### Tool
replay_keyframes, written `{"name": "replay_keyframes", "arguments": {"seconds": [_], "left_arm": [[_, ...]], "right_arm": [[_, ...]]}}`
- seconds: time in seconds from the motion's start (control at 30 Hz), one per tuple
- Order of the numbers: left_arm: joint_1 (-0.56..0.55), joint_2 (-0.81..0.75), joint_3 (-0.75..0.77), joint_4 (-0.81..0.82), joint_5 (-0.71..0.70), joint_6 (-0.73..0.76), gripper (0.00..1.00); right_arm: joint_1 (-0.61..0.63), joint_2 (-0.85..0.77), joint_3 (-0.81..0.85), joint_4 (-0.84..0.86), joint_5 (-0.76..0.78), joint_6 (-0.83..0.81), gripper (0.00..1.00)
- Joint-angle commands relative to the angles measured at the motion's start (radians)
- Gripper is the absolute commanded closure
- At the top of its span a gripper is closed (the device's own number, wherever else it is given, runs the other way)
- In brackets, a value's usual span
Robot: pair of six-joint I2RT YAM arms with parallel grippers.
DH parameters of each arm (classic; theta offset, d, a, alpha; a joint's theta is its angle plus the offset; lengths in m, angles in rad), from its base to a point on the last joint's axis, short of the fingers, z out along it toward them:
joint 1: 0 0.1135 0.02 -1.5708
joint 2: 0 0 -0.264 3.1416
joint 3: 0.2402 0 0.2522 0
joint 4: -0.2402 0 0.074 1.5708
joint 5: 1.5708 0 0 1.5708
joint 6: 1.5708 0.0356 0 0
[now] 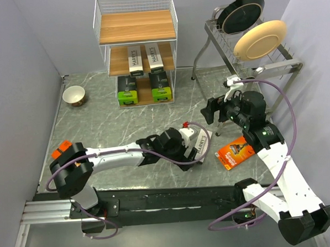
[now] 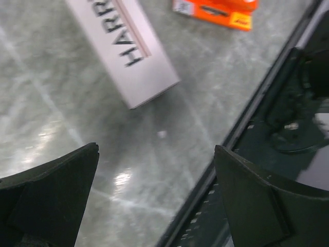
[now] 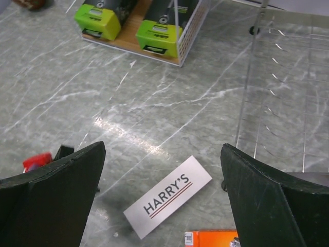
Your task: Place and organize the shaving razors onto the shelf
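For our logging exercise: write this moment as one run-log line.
left jaws: open, empty | right jaws: open, empty | shelf: white boxes middle, green-ended boxes bottom | table: white box, two orange packs

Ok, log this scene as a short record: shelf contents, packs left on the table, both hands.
shelf: three wooden tiers, top tier bare
middle tier: two white boxes side by side
bottom tier: two green-ended boxes side by side
on table: one white box, two orange packs
left hand: open, empty, beside the white box
right hand: open, empty, above the table
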Motion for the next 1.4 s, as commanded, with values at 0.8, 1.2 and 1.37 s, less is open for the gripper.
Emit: {"name": "replay_keyframes", "arguments": {"seconds": [0.8, 1.2, 1.37], "left_arm": [[-0.087, 0.367, 0.405, -0.231, -0.296, -0.322, 0.03], [-0.108, 0.281, 0.394, -0.202, -0.386, -0.283, 0.01], [-0.108, 0.339, 0.439, -0.223, -0.319, -0.354, 0.01]], "right_arm": [[-0.032, -0.152, -0.114, 0.078, -0.02, 0.054, 0.0], [-0.037, -0.163, -0.154, 0.101, -0.031, 0.075, 0.0], [-0.04, -0.172, -0.155, 0.089, -0.023, 0.066, 0.0]]}}
